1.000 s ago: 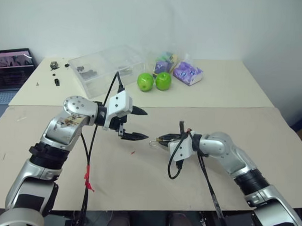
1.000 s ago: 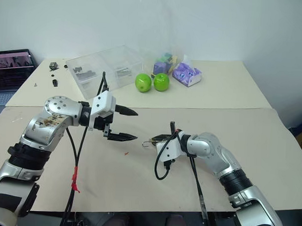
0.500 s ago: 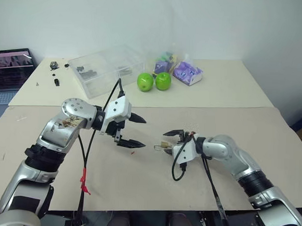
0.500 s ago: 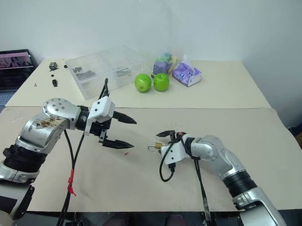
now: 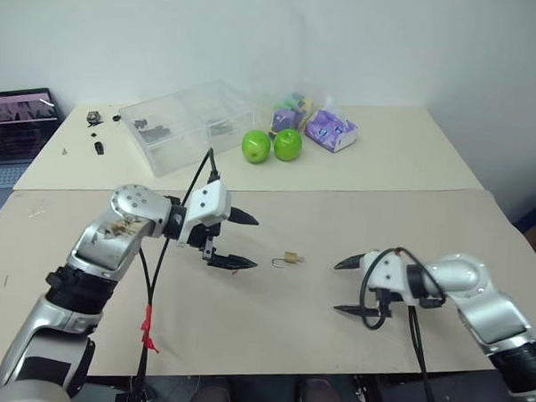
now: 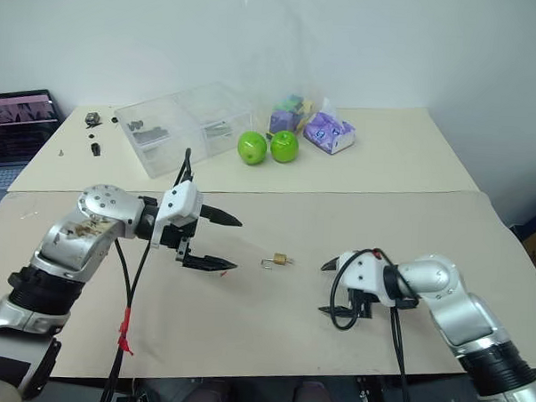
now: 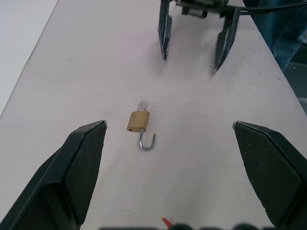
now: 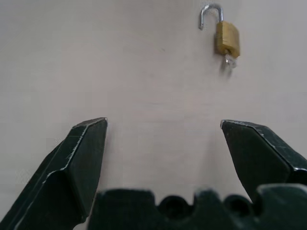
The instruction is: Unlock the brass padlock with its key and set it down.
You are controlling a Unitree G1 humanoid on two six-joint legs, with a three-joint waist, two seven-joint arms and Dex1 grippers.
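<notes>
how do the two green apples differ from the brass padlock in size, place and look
The green apples are round and far bigger than the brass padlock, a small golden block with a thin silver shackle, swung open, and a key in its base. The apples sit side by side at the far end of the table, while the padlock lies nearer, between the open left gripper and open right gripper. Both rest untouched on the tabletop.

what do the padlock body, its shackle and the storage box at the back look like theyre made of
Padlock body: likely brass, a dull golden-yellow block. Shackle: probably steel, a thin shiny silver hook, sprung open. Storage box: clear plastic by the look of it, since small dark parts show through its walls.
</notes>
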